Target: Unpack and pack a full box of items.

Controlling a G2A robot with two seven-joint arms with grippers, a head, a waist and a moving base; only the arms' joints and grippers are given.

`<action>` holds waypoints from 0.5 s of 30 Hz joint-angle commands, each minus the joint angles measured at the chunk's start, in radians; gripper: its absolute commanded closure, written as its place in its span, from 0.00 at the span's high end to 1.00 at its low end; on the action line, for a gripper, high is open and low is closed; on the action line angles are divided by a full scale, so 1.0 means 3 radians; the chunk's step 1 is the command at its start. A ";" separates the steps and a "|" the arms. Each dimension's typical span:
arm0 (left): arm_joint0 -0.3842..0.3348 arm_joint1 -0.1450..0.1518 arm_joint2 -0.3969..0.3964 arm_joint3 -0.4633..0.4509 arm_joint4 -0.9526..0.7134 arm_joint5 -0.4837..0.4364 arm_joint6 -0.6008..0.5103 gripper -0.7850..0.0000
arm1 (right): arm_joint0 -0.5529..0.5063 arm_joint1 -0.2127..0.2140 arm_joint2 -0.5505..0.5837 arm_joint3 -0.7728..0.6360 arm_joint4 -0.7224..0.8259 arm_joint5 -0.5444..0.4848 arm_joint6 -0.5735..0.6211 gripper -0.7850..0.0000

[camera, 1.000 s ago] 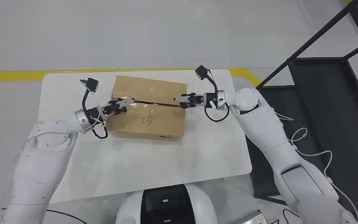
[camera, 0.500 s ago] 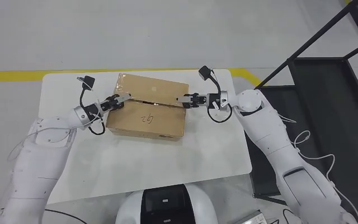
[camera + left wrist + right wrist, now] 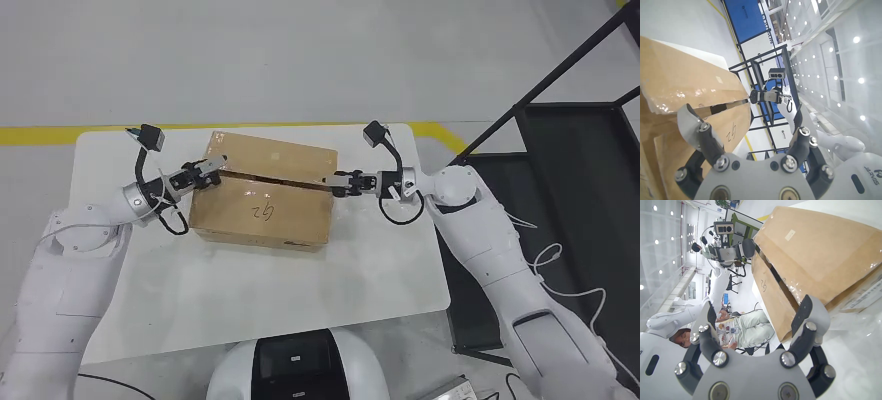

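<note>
As box (image 3: 262,215) gapes, left end effector (image 3: 212,167), right end effector (image 3: 330,183) flanking

White table (image 3: 260,290), cardboard box (image 3: 265,215) on it, flaps seemingly parted

Indust. robot lab/hall: yellow floor line (image 3: 40,134), metal rack (image 3: 585,160), blue panels (image 3: 745,22), hi ceiling w/ spotlights (image 3: 856,39).

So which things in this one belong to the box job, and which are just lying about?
Job: cardboard box, top seam gaping; left gripper and right gripper, both open, at the seam's ends; white table beneath.
Lying about: black metal rack beside the table; yellow floor line.
</note>
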 commanded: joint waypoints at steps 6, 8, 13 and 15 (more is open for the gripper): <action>-0.0184 -0.0030 0.0146 0.0294 0.0389 0.0131 0.0245 1.00 | -0.0034 0.0011 0.0005 -0.0047 -0.0005 0.0020 -0.0006 1.00; -0.0212 -0.0034 0.0162 0.0346 0.0399 0.0147 0.0242 1.00 | -0.0057 0.0021 0.0031 -0.0058 0.0000 0.0019 -0.0005 1.00; -0.0253 -0.0034 0.0184 0.0381 0.0467 0.0175 0.0196 1.00 | -0.0102 0.0043 0.0087 -0.0107 0.0004 0.0028 0.0003 1.00; -0.0257 -0.0031 0.0178 0.0370 0.0480 0.0186 0.0169 1.00 | -0.0116 0.0051 0.0110 -0.0139 0.0006 0.0035 0.0002 1.00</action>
